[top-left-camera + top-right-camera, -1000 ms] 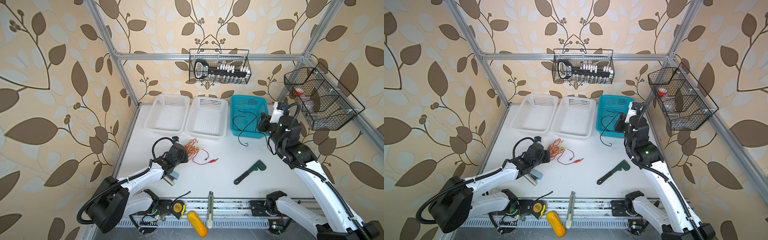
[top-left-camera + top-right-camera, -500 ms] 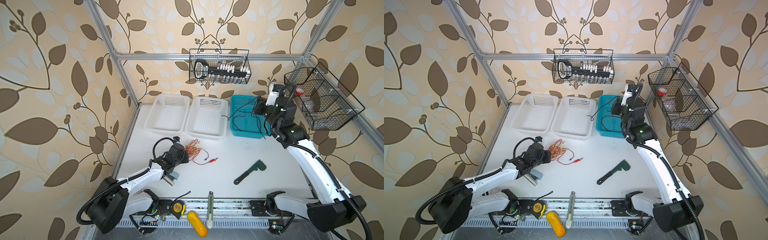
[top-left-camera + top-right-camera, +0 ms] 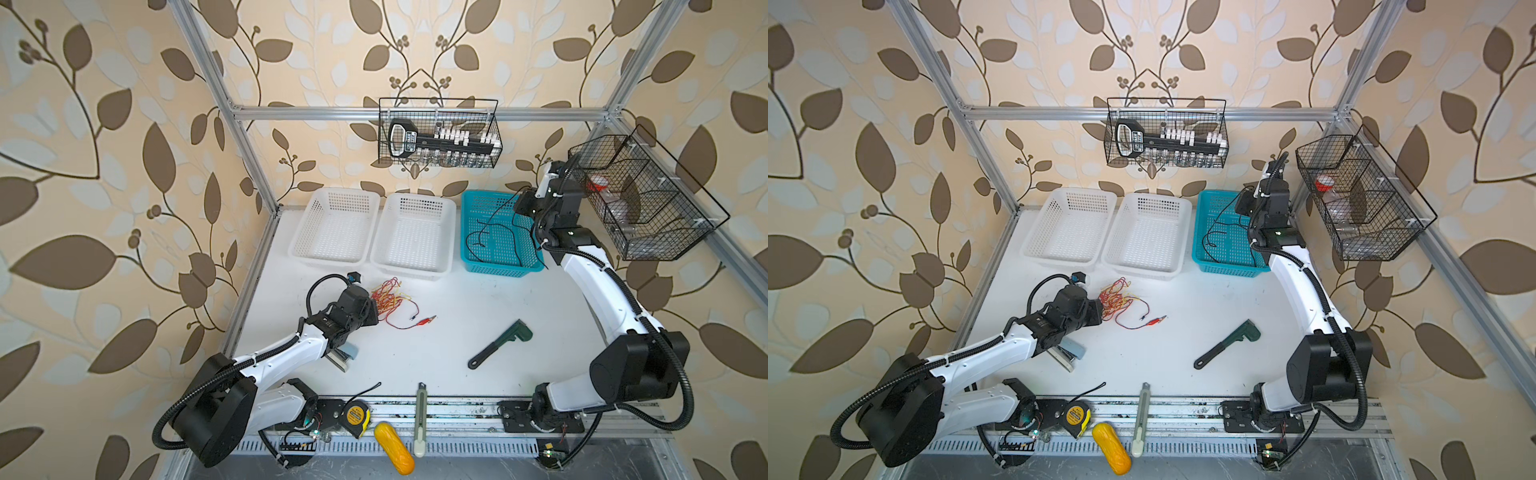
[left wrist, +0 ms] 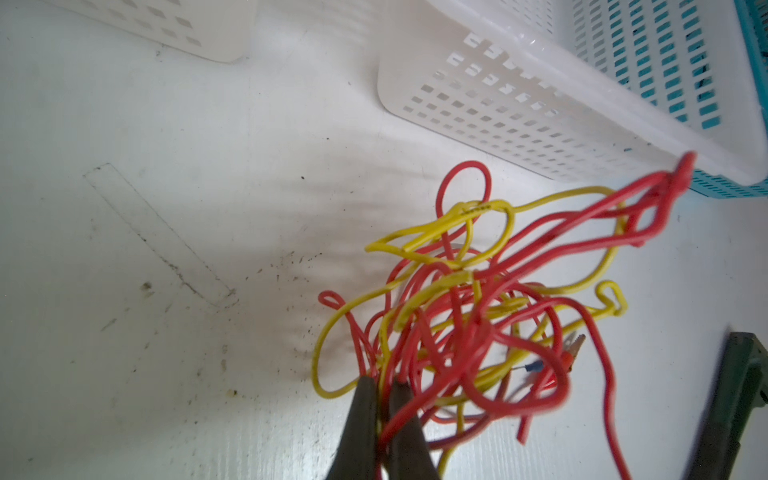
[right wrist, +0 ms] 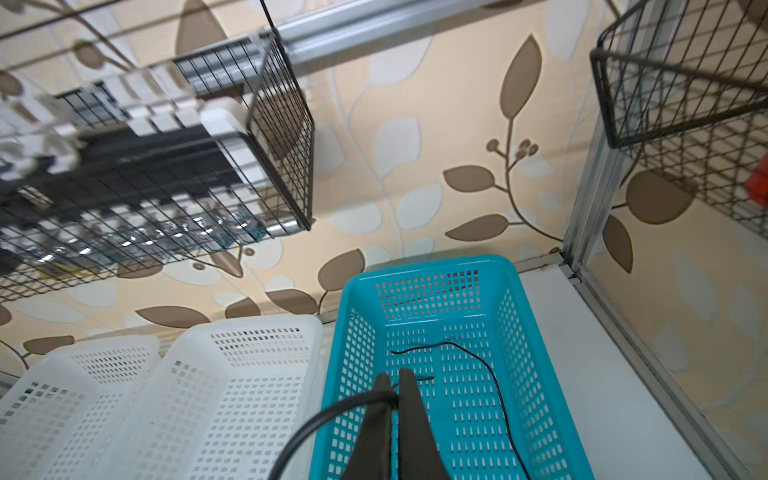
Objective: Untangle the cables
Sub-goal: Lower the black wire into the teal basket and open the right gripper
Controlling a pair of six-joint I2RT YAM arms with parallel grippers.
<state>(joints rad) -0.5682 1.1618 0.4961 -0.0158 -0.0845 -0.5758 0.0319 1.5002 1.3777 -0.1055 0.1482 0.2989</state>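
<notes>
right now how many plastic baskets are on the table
3, in a row at the back: left white basket, middle white basket, teal basket on the right. None seem hidden.

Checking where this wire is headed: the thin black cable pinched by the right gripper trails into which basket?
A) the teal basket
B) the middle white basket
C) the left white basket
A: from the shut right gripper, the black cable drops onto the floor of the teal basket.
</notes>
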